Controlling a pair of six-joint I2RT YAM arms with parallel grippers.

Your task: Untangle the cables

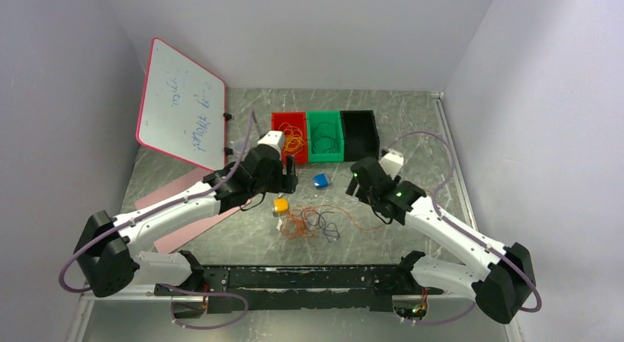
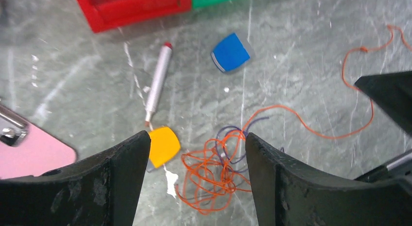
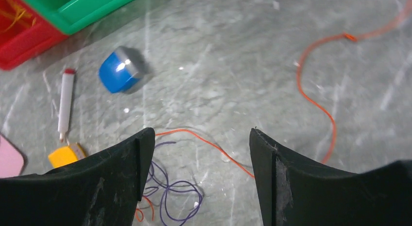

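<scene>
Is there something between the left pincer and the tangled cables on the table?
Nothing visible stands between them. The open left pincer faces the cables directly. A yellow block lies close beside the tangle, not over it.

The only writing in view is a few lines of blue handwriting on the pink-edged whiteboard (image 1: 180,103) leaning at the back left. From the top camera it runs sideways and is too small to read.
</scene>
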